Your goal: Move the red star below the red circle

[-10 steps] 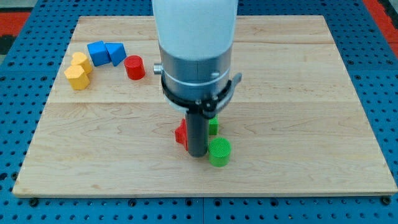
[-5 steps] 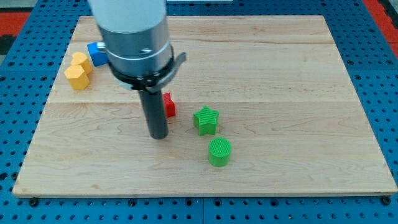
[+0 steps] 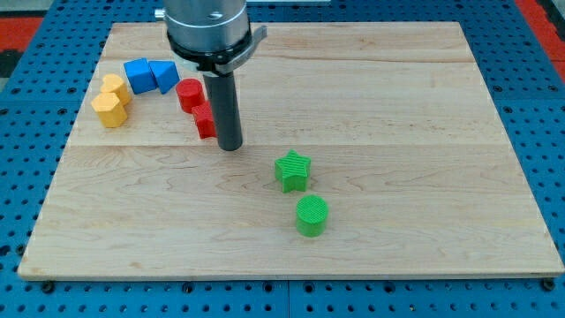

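Observation:
The red circle [image 3: 188, 94] stands on the wooden board [image 3: 397, 106] at the upper left. The red star [image 3: 204, 121] sits just below and slightly right of it, touching or nearly touching it, partly hidden by my rod. My tip [image 3: 229, 146] rests on the board right against the red star's right side, a little lower than it.
Two blue blocks [image 3: 150, 75] lie left of the red circle. Two yellow blocks [image 3: 110, 100] lie further left near the board's edge. A green star [image 3: 292, 170] and a green circle [image 3: 311, 215] sit lower, right of centre.
The red star has been pushed up and to the left, from beside the green star to just under the red circle. My tip moved up-left with it.

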Robot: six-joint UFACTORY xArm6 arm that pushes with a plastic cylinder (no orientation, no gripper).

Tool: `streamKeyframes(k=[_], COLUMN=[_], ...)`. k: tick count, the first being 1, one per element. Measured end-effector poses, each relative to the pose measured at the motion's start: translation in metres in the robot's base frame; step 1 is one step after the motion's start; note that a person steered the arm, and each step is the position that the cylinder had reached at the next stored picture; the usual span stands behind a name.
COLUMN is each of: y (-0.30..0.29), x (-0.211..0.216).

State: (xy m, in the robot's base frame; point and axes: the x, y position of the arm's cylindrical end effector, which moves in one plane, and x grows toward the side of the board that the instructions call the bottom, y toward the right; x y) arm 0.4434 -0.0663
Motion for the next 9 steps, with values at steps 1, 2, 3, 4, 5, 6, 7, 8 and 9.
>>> streamKeyframes(k=[1, 2, 3, 4, 5, 6, 7, 8, 9], y=[-0.005, -0.026, -0.043, -0.042, 0.004, 0.027, 0.023, 0.009, 0.0], x=[-0.005, -0.006, -0.006, -0.004, -0.002, -0.012, -0.023, -0.026, -0.026])
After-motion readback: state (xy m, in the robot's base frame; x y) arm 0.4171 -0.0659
